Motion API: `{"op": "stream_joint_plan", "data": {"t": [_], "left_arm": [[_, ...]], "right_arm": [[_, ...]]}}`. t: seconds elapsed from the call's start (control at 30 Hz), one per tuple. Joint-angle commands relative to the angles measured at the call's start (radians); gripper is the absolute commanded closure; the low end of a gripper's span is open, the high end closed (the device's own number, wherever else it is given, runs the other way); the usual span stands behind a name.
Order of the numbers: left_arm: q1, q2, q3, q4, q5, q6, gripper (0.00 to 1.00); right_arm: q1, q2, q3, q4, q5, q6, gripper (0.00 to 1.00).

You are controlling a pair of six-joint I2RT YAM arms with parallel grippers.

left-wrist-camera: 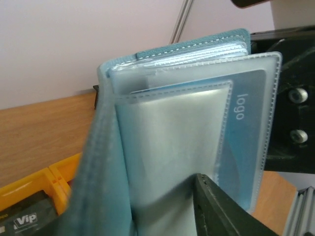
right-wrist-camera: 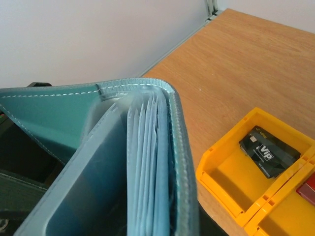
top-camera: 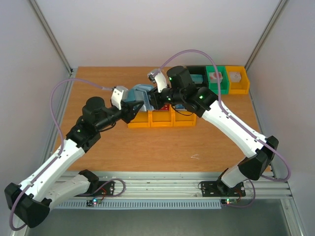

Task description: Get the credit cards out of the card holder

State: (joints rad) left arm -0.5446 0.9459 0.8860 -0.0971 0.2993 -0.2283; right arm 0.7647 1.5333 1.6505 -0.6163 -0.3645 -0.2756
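The blue card holder (top-camera: pixel 139 93) hangs in the air between my two grippers, above the left yellow bin. In the left wrist view it stands open like a book (left-wrist-camera: pixel 167 147), and a blue credit card (left-wrist-camera: pixel 246 142) printed "logo" sits in a clear sleeve. My left gripper (top-camera: pixel 134 109) straddles the cover and front sleeves; one of its fingers (left-wrist-camera: pixel 216 206) presses a dent into the sleeve, the other is hidden behind the cover. My right gripper (top-camera: pixel 156 100) is shut on the holder's far edge. A dark grey card (right-wrist-camera: pixel 268 152) lies in a yellow bin (right-wrist-camera: pixel 221 177); a red card (right-wrist-camera: pixel 307 189) lies in the adjoining bin.
Three yellow bins (top-camera: pixel 160 119) stand in a row mid-table under the holder. At the back right are a black bin, a green bin (top-camera: pixel 216 78) and a yellow bin (top-camera: pixel 237 78) with blocks in them. Bare wooden table (top-camera: pixel 162 147) lies in front.
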Motion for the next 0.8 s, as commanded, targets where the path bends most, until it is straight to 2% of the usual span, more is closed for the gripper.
{"op": "stream_joint_plan", "data": {"t": [0.0, 0.17, 0.27, 0.5, 0.67, 0.77], "left_arm": [[-0.002, -0.017, 0.001, 0.035, 0.006, 0.003, 0.68], [0.0, -0.039, -0.007, 0.025, 0.009, 0.003, 0.98], [0.003, -0.047, -0.01, 0.01, 0.005, 0.001, 1.0], [0.006, -0.058, -0.013, -0.025, -0.044, 0.02, 1.0], [0.006, -0.065, -0.012, -0.034, -0.074, 0.124, 1.0], [0.006, -0.069, -0.01, -0.028, -0.072, 0.153, 1.0]], "right_arm": [[0.01, -0.046, -0.002, 0.043, -0.124, -0.028, 0.99], [-0.022, -0.077, -0.046, 0.05, -0.159, -0.029, 0.99], [-0.046, -0.093, -0.067, 0.041, -0.181, -0.032, 0.92], [-0.128, -0.15, -0.084, -0.083, -0.185, -0.104, 0.39], [-0.139, -0.168, -0.053, -0.219, -0.243, -0.211, 0.05], [-0.139, -0.171, -0.067, -0.211, -0.262, -0.221, 0.02]]}}
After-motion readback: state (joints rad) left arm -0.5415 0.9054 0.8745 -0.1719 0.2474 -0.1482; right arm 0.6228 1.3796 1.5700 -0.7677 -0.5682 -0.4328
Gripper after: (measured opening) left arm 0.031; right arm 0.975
